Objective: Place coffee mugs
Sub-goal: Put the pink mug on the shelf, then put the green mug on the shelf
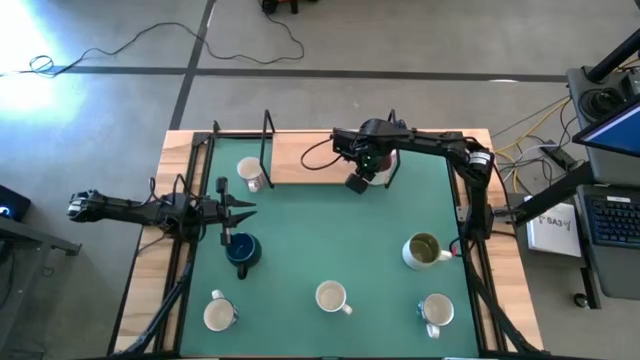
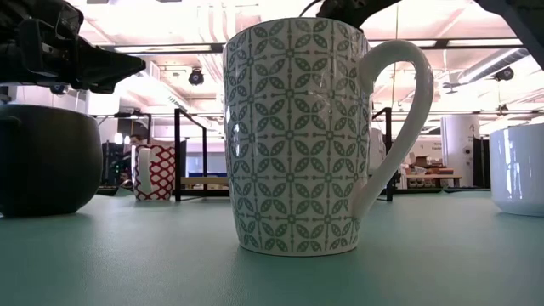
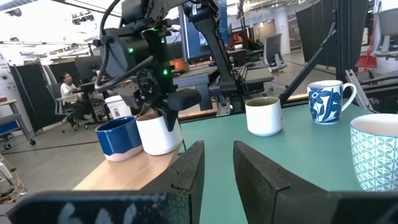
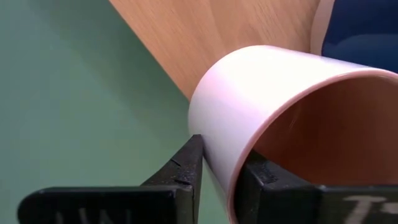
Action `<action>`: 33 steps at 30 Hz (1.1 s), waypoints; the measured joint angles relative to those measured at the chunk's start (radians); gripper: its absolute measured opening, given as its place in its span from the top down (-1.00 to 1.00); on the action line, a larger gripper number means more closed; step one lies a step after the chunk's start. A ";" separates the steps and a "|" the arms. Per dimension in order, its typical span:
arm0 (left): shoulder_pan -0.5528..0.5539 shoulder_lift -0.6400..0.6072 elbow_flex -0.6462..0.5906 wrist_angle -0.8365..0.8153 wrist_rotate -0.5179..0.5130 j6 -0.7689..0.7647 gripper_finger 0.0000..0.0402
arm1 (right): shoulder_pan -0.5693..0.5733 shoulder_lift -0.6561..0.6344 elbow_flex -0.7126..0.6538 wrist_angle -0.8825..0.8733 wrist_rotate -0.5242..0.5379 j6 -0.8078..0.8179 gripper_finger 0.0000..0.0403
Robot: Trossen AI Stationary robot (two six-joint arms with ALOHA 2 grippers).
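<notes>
Green matting is covering the desk (image 1: pixel 330 255), with a wooden board (image 1: pixel 305 160) lying at its far edge. On that board, the right tool (image 4: pixel 217 163) is pinching the white mug's (image 4: pixel 267 118) rim, beside a blue mug (image 3: pixel 119 137). Over another blue mug (image 1: pixel 243 250), the left tool (image 3: pixel 217 163) is hovering, fingers apart.

I can read only "SA3" on the white box (image 1: pixel 553 228) beside my counter (image 1: pixel 300 170) (its last characters blur); my mugs carry patterns, no words.

Carrying, on the green-matted worktop (image 1: pixel 330 225), six coffee mugs (image 1: pixel 330 297) standing apart, with two more sitting on its wooden strip (image 1: pixel 305 160).
</notes>
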 joint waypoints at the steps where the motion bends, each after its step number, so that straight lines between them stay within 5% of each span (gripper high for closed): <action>1: 0.000 0.000 0.000 0.000 0.000 0.000 0.66 | 0.000 -0.001 0.000 0.000 0.000 -0.002 0.73; 33: 0.000 0.000 0.000 0.000 0.000 0.000 0.66 | 0.043 -0.088 0.043 -0.046 -0.002 0.076 0.71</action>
